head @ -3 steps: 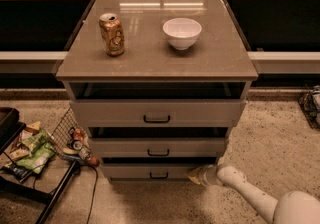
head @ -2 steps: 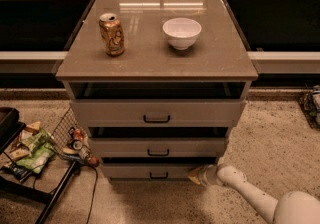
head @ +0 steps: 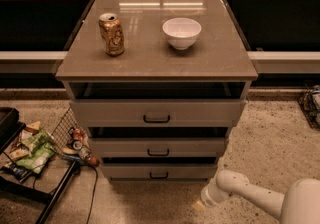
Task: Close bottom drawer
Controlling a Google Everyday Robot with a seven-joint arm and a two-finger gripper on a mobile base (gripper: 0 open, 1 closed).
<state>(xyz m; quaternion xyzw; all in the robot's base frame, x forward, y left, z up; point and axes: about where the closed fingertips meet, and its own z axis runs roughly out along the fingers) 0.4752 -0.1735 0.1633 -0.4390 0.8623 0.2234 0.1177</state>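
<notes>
The bottom drawer (head: 159,171) is the narrowest grey-beige front at the foot of the cabinet, with a small dark handle (head: 159,175). It stands slightly out, with a dark gap above its front. The middle drawer (head: 158,147) and the top drawer (head: 157,113) also stand a little out. My gripper (head: 206,200) is at the end of the white arm (head: 260,199), low on the floor in front of the bottom drawer's right end, apart from it.
On the cabinet top (head: 220,60) stand a dented orange can (head: 111,34) and a white bowl (head: 181,32). A wire rack with snack bags (head: 30,150) and small cans (head: 77,140) sits left of the cabinet. Speckled floor (head: 270,138) lies on the right.
My gripper has drawn back from the bottom drawer's right front corner, toward the camera. The drawers have not visibly moved.
</notes>
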